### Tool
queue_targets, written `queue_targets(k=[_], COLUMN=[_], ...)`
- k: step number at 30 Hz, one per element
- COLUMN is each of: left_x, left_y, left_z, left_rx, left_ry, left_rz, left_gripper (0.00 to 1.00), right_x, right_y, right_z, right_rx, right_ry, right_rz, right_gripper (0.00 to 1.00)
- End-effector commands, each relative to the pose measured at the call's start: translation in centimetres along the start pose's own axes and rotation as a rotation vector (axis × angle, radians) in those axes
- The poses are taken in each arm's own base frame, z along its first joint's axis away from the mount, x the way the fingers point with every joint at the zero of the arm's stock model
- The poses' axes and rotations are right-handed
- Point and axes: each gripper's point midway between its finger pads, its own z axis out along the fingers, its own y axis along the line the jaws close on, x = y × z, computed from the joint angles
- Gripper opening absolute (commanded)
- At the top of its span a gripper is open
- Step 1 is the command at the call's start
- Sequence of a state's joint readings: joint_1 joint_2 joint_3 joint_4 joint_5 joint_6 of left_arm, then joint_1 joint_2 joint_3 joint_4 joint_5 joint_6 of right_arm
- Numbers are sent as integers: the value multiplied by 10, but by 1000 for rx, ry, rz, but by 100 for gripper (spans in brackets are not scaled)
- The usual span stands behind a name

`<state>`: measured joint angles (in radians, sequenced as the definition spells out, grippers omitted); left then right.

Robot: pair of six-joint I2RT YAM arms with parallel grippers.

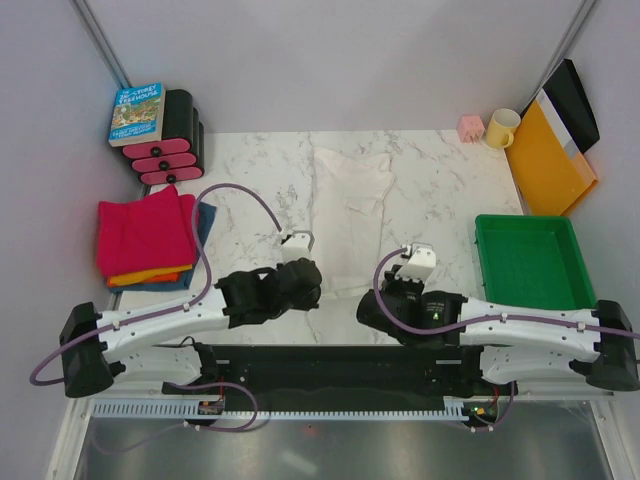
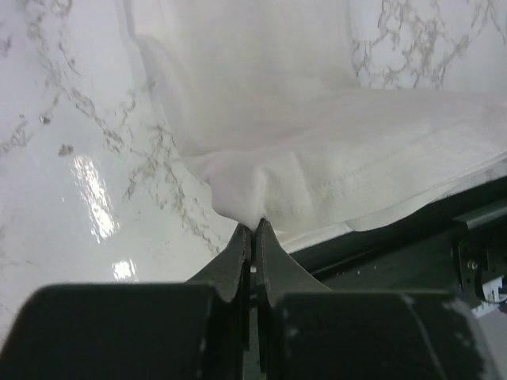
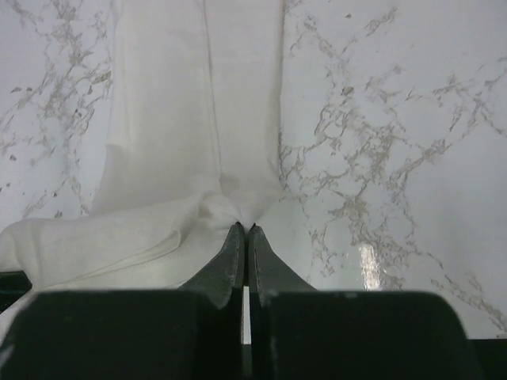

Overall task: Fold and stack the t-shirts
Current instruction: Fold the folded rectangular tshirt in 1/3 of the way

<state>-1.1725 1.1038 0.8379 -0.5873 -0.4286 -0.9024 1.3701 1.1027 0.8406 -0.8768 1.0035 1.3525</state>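
Our left gripper [image 2: 252, 226] is pinched tight on one near corner of the cream-white shirt [image 2: 333, 150], low in the centre of the left wrist view, where the cloth bunches into a small peak at the tips. Our right gripper [image 3: 244, 229] is clamped the same way on the other near corner.

The shirt lies in the middle of the top view, running up the marble table [image 1: 250, 170] from both grippers. We judge it light, thin and limp. It will sag and wrinkle between holds and slide easily on the glossy stone, so corners and the stitched hem are the best places to grip.

At centre left of the top view, the magenta-pink tee [image 1: 145, 232] sits folded on the orange tee [image 1: 150, 274] and the blue tee [image 1: 205, 222].
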Motion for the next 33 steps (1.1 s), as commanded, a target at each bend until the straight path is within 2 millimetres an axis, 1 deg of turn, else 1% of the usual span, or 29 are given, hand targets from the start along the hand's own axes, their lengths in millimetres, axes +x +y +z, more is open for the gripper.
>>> queue_targets(k=[1, 2, 3, 4, 5, 7, 8, 9, 10, 11, 12, 13, 14, 15, 16, 17, 18, 19, 20, 21, 22, 24, 25, 27, 28, 30, 31, 32, 33], left_x=[-43, -53, -60, -68, -79, -91, -103, -107, -112, -125, -125, -132, -138, -136, -142, -145, -140, -146, -148, -142, -150, -152, -154, -160, -157, -161, -163, -160, -162], left_y=[9, 12, 13, 13, 19, 25, 30, 34, 36, 40, 44, 42, 48, 52, 51, 54, 56, 56, 56, 58, 56, 56, 57, 56, 62, 63, 68, 72, 71], left_z=[11, 17, 20, 23, 29, 37, 44, 48, 52, 56, 65, 67, 73, 82, 86, 91, 101, 105, 110, 123, 126, 135, 143, 149, 157, 163, 166, 173, 176], left_rx=[-84, -100, -104, -102, -126, -142, -160, -171, -175, -181, -194, -187, -204, -215, -218, -226, -232, -233, -236, -244, -242, -242, -249, -247, -262, -258, -265, -272, -263], left_ry=[-91, -102, -109, -122, -130, -134, -144, -144, -142, -161, -145, -149, -151, -126, -132, -133, -105, -110, -105, -74, -82, -69, -62, -64, -50, -45, -41, -24, -21], left_rz=[89, 80, 77, 84, 72, 84, 68, 67, 78, 62, 65, 67, 56, 64, 60, 54, 65, 63, 64, 72, 66, 69, 68, 66, 62, 58, 49, 48, 41], left_gripper=[2, 2, 2, 2, 2, 2, 2, 2, 2, 2, 2, 2, 2, 2, 2, 2, 2, 2, 2, 2, 2, 2, 2, 2, 2, 2, 2, 2, 2], right_x=[-28, -35, -39, -37, -45, -47, -50, -57, -55, -61, -65, -65, -67, -67, -71, -73, -72, -74, -77, -74, -77, -75, -75, -73, -72, -69, -69, -68, -65], right_y=[4, -2, 2, 4, 3, 1, -3, 1, -1, -2, -1, -8, -4, -2, -6, -4, -2, -6, -5, -3, -6, -5, -7, -7, -9, -10, -12, -13, -14], right_z=[21, 31, 36, 43, 54, 69, 79, 86, 95, 105, 111, 124, 130, 141, 148, 155, 164, 171, 176, 184, 190, 201, 205, 216, 220, 230, 235, 238, 245], right_rx=[15, 47, 40, 41, 56, 75, 89, 84, 98, 98, 100, 126, 111, 124, 137, 132, 139, 152, 153, 150, 161, 165, 173, 179, 186, 195, 199, 201, 208], right_ry=[-36, -41, -43, -24, -32, -17, -2, -13, 0, 1, 0, 11, 18, 28, 30, 34, 43, 47, 43, 56, 58, 70, 75, 85, 93, 104, 110, 115, 126], right_rz=[-53, -43, -60, -73, -44, -90, -84, -89, -105, -80, -77, -96, -86, -95, -95, -92, -101, -100, -93, -97, -88, -90, -90, -91, -90, -95, -95, -96, -99], right_gripper=[0, 0, 0, 0, 0, 0, 0, 0, 0, 0, 0, 0, 0, 0, 0, 0, 0, 0, 0, 0, 0, 0, 0, 0, 0, 0, 0, 0, 0])
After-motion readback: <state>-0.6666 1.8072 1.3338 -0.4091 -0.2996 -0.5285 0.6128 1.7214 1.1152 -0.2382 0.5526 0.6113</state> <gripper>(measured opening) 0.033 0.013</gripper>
